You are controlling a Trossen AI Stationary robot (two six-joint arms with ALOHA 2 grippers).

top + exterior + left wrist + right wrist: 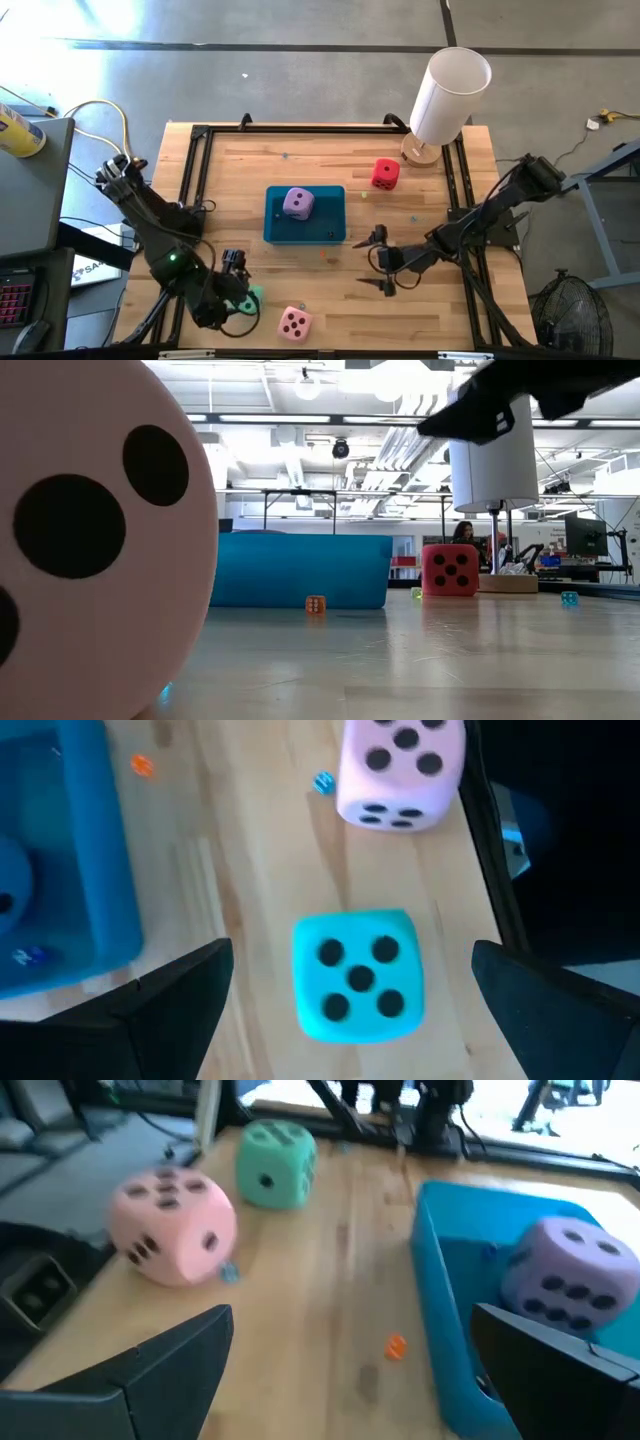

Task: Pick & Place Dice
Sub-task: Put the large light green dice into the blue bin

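Overhead: lilac die (297, 203) sitting in teal tray (335, 232); left hand (240, 297) hovering spread over mint die (252, 295), near the tray. Left wrist: mint die (358, 977) lying centred between spread fingers (170, 990); descending straight should be gripping flat faces. Right hand (383, 270) waiting spread beside the tray.

Four soft cube dice: one red (385, 174), one pink (294, 323), one mint green (276, 1162) and one lilac (298, 203) (the lilac one sits in the tray). One teal rectangular tray (332, 228). One white cylindrical lamp (448, 92). Two dark robot arms.
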